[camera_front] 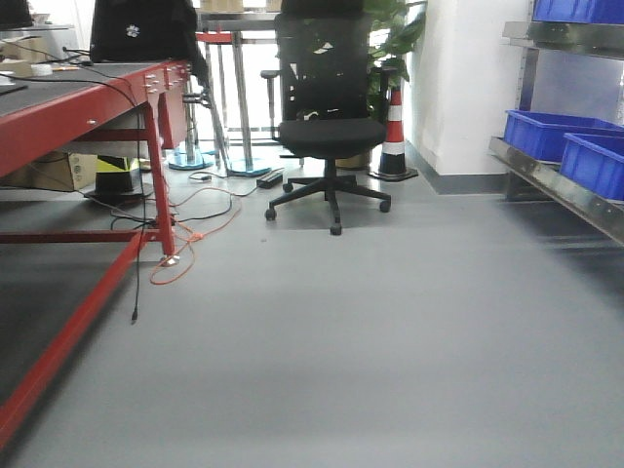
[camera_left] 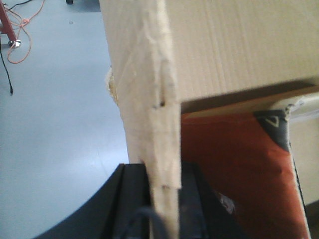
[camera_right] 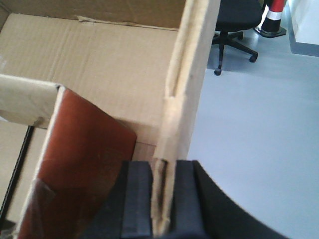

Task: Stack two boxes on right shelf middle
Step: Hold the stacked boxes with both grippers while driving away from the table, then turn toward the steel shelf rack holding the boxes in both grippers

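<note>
Both wrist views look into one brown cardboard box [camera_left: 234, 45] held over the grey floor. My left gripper [camera_left: 162, 175] is shut on the edge of the box's left wall, which stands up between the black fingers. My right gripper [camera_right: 160, 169] is shut on the opposite wall [camera_right: 192, 79], its doubled cardboard edge pinched between the pads. A red-and-white printed carton [camera_left: 234, 169] lies inside the box. The right shelf [camera_front: 561, 185] shows in the front view at the right edge as a steel rail. Neither the box nor the grippers appear in the front view.
Blue bins [camera_front: 551, 132] sit on the shelf, with another [camera_front: 580, 10] on the level above. A red-framed workbench [camera_front: 88, 107] runs along the left with cables [camera_front: 195, 234] on the floor. A black office chair [camera_front: 327, 127] and a striped cone [camera_front: 394, 136] stand ahead.
</note>
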`<state>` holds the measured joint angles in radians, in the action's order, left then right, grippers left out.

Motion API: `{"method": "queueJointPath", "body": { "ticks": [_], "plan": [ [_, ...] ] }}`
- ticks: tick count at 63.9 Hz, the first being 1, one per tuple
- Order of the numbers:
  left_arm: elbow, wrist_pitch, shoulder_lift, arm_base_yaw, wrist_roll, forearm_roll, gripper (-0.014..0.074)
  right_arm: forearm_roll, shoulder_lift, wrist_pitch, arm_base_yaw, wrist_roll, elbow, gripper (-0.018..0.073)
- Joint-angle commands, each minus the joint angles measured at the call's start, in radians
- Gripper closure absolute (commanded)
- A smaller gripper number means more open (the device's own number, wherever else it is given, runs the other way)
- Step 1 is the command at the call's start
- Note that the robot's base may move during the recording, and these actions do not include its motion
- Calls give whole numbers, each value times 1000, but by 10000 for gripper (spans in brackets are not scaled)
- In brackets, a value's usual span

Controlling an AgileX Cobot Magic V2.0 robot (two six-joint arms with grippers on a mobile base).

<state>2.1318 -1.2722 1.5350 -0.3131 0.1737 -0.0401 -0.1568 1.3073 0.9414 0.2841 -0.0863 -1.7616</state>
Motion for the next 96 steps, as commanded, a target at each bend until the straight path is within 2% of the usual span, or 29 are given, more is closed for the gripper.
{"method": "queueJointPath", "body": {
  "ticks": [1, 96],
  "plan": [
    [17, 51, -12, 1, -6, -5, 708, 11, -12, -52, -2, -9, -9, 711],
    [17, 51, -12, 1, -6, -28, 708, 11, -12, -52, -2, -9, -9, 711]
  ]
}}
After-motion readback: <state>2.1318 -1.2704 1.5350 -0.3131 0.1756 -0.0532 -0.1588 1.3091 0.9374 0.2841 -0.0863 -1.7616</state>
